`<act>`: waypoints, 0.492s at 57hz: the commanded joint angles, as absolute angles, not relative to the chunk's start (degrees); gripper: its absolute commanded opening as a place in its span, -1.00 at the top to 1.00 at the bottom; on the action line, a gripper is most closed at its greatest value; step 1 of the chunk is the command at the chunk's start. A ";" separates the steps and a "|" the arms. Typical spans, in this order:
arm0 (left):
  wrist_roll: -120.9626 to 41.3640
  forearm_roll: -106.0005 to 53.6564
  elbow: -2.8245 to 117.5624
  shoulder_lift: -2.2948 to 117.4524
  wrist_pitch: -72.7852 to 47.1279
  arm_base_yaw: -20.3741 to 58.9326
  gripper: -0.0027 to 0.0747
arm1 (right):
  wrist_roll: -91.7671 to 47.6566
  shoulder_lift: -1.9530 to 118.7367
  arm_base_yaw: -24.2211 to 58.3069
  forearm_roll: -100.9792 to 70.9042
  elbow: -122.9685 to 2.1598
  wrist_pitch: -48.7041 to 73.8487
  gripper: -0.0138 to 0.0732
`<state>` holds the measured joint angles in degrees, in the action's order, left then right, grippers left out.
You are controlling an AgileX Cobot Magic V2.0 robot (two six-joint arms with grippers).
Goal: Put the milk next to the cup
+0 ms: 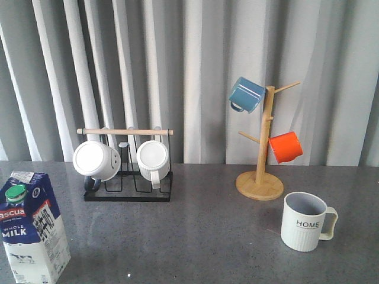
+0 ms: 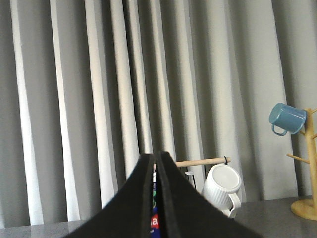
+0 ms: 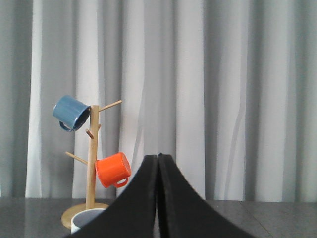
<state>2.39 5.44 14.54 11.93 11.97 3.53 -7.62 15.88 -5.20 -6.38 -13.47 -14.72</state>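
"WHOLE MILK" carton (image 1: 32, 228); "HOME" mug (image 1: 305, 222)

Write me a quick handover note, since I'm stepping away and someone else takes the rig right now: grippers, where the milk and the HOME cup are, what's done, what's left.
Left gripper: shut, holding nothing; a strip of the carton shows just past its fingers.
Right gripper: shut, empty, pointed toward the mug tree.
Milk: upright at the table's near left corner, cap on.
Cup: upright at the near right, in front of the mug tree, handle to the right.
Done: nothing yet; milk and cup stand far apart.
Left: open a gripper, grasp the milk, carry it across, set it upright beside the cup.
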 commanded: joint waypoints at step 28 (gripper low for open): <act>2.78 5.09 36.88 49.43 15.31 3.64 0.94 | -9.48 49.82 -5.33 -12.15 -33.13 -7.41 0.69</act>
